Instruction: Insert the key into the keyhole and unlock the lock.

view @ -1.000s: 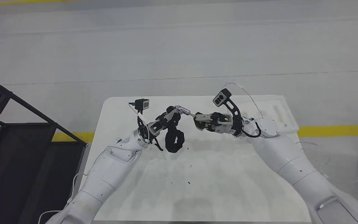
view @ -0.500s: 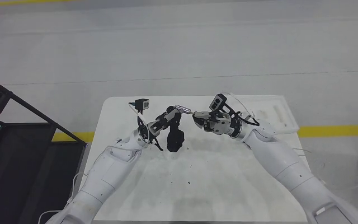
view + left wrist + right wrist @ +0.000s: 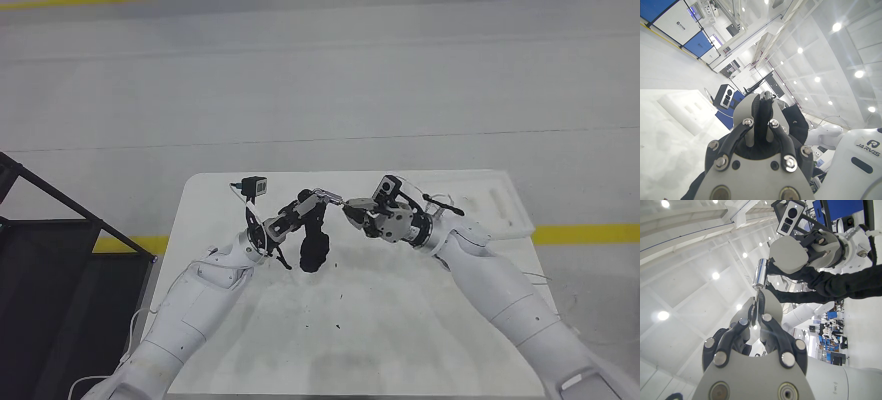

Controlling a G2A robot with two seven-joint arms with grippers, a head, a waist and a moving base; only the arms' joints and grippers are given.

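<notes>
Above the back middle of the white table (image 3: pixel 400 340), my left gripper (image 3: pixel 308 207) is shut on the lock's black cable (image 3: pixel 315 250), which hangs down in a loop. The lock's shiny silver cylinder (image 3: pixel 760 275) sticks out just past the left fingertips (image 3: pixel 745 106). My right gripper (image 3: pixel 757 300) faces it from the other side and is just opening, letting go of the small metal key (image 3: pixel 754 313). The key's blade points into the end of the cylinder (image 3: pixel 326 195), and it sits in the keyhole. The right gripper (image 3: pixel 352 207) is almost touching the lock.
A white foam tray (image 3: pixel 500 205) lies at the table's back right corner. A black rack (image 3: pixel 60 270) stands off the table's left side. A few dark specks dot the tabletop in front of the arms.
The right wrist has turned while staying at the lock. The hanging black cable has swung from a round loop into a narrower one. The left arm has stayed put.
</notes>
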